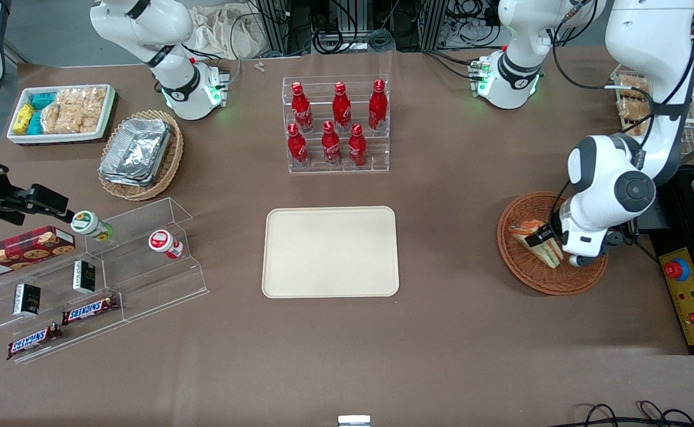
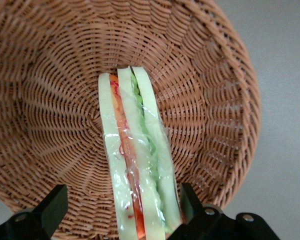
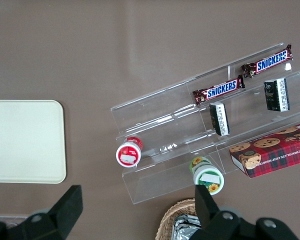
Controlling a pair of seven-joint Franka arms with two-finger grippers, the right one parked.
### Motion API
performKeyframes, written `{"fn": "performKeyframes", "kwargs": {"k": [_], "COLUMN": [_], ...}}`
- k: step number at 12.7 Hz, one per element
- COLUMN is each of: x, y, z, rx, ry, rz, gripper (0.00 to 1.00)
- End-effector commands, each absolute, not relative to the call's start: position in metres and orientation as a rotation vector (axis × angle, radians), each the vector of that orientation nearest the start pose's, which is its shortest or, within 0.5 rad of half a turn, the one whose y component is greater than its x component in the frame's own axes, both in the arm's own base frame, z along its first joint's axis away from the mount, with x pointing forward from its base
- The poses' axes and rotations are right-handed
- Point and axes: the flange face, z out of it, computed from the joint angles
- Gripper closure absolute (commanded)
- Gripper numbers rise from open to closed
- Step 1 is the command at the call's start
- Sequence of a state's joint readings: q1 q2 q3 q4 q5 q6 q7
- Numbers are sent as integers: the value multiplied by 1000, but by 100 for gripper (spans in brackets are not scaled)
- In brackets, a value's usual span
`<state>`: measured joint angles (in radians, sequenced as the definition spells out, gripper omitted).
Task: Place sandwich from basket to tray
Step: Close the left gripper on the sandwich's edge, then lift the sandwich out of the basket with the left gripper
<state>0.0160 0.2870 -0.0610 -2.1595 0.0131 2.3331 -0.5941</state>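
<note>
Your left arm's gripper [image 2: 121, 207] hangs low over the round reddish-brown wicker basket [image 1: 524, 270], jaws spread around the clear-wrapped triangular sandwich [image 2: 137, 165]. The flat cream rectangular tray [image 1: 330, 251] lies well apart on the brown counter [image 1: 441, 332].

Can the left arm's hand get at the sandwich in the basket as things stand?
Probably yes. The hand is open, low in the basket, its fingers straddling the sandwich; nothing else lies between them.

SNICKERS on two bars [image 3: 218, 89] [image 3: 268, 60]
</note>
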Motion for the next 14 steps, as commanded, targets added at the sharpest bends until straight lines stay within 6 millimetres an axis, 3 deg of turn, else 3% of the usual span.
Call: {"fn": "performKeyframes", "kwargs": {"k": [1, 2, 5, 6, 7, 9, 11, 14], "x": [551, 552, 561, 565, 570, 587, 605, 613], "y": [-25, -25, -26, -27, -27, -31, -37, -49], "z": [241, 240, 250, 257, 269, 316, 387, 485], "rx": [-2987, -2982, -2960, -2959, -2942, -2909, -2879, -2872], "ry": [-883, -907, -991, -999, -1038, -1066, -1051, -983], "rz": [156, 147, 119, 112, 116, 167, 246, 324], "gripper": [6, 22, 90, 100, 100, 100, 100, 100]}}
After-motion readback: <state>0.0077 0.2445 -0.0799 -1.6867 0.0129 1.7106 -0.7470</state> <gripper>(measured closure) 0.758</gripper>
